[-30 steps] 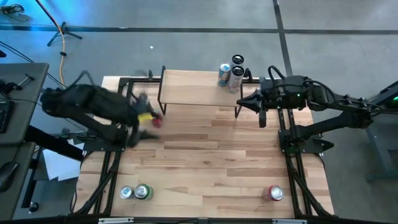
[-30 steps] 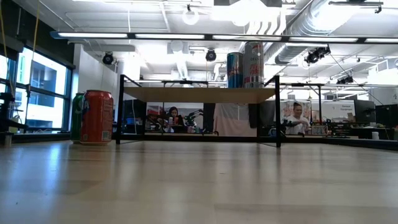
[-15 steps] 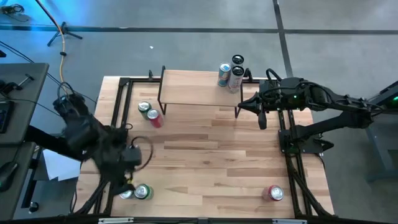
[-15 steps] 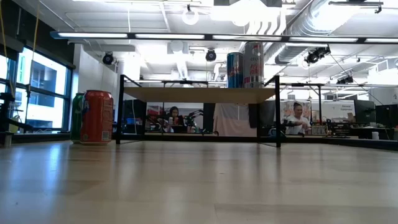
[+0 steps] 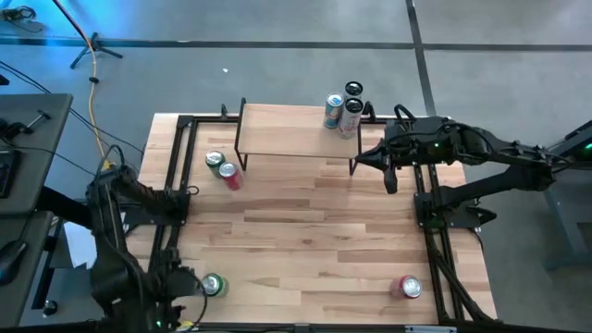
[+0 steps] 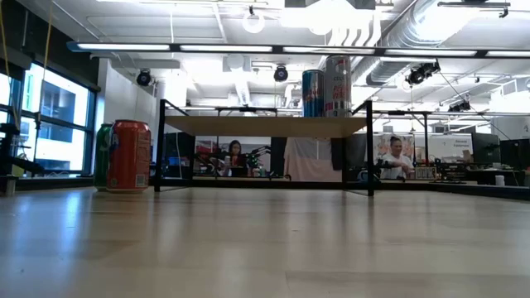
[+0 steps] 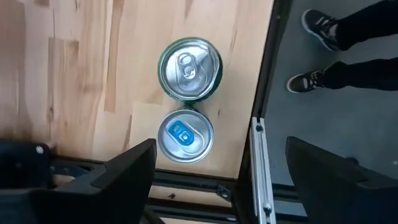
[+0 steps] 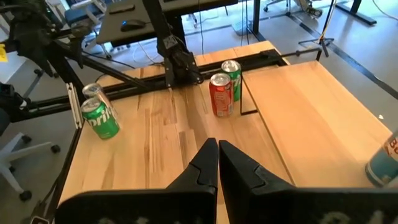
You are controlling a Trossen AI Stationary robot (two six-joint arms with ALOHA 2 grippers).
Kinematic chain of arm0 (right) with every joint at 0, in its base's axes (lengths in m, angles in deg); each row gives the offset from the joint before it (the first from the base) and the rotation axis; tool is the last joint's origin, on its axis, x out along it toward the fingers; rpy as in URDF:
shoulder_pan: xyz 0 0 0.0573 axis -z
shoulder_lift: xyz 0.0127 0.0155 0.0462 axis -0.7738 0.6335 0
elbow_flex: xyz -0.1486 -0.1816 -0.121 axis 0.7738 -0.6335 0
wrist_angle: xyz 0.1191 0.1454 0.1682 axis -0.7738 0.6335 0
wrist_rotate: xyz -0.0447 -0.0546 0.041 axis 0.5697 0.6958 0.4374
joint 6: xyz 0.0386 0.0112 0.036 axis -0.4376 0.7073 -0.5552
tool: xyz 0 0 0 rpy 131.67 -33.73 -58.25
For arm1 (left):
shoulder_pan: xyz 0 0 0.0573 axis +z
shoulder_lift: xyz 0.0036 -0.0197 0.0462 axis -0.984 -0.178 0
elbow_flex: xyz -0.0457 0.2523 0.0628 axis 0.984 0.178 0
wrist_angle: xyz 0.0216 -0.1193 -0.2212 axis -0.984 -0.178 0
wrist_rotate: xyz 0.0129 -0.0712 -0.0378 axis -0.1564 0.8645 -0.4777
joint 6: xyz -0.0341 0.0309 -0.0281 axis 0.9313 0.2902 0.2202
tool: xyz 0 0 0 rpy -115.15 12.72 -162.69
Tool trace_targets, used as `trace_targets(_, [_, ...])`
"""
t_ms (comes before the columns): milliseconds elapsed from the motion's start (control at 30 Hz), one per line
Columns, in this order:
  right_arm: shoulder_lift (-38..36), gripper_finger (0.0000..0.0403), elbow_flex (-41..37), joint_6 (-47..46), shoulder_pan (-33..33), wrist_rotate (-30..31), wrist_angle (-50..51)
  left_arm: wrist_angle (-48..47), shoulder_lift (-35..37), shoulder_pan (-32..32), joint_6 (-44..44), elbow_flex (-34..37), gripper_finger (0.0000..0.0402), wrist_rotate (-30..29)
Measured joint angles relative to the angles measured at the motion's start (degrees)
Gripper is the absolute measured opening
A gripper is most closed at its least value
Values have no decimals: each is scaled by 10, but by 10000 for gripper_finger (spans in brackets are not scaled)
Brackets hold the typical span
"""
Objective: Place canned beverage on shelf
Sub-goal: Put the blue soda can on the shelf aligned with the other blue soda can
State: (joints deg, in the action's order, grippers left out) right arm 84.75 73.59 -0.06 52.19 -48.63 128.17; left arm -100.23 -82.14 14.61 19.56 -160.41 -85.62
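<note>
We see the shelf (image 5: 296, 130), a light-wood board on thin black legs, at the far edge of the wooden table (image 5: 314, 231), with three upright cylindrical cans (image 5: 342, 112) at its far right corner. A red can (image 5: 230, 176) and a green one (image 5: 215, 160) stand just off the shelf's left end.

The left gripper (image 7: 211, 180) has swung from mid-table to the near left corner. It hangs wide open, holding nothing, over a green-rimmed can (image 7: 189, 68) touching a silver, blue-tabbed can (image 7: 185, 136).

The right gripper (image 8: 217, 155) stays fully closed and empty by the shelf's right end.

Only the left wrist view shows shoes (image 7: 323, 28) beside the table. Only the low view shows people (image 6: 396, 157) behind. Another red can (image 5: 408, 288) stands at the near right corner.
</note>
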Motion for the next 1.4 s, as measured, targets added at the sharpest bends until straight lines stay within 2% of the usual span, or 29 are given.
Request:
trace_targets(100, [0,0,0,-1,0,0,10,-1,-15,-2,15,0,314,8])
trace_targets(267, [0,0,0,0,0,0,13,-26,-15,-2,34,7,314,-13])
trace_targets(367, [0,0,0,0,0,0,13,-11,8,-4,38,49,314,-11])
trace_targets(567, [0,0,0,0,0,0,16,98,78,-5,24,162,314,9])
trace_targets(767, [0,0,0,-1,0,0,24,113,108,-4,24,229,314,10])
trace_targets(967, [0,0,0,0,0,0,35,205,107,-5,5,264,314,18])
trace_targets(1400, [0,0,0,0,0,0,38,209,99,-5,22,302,314,21])
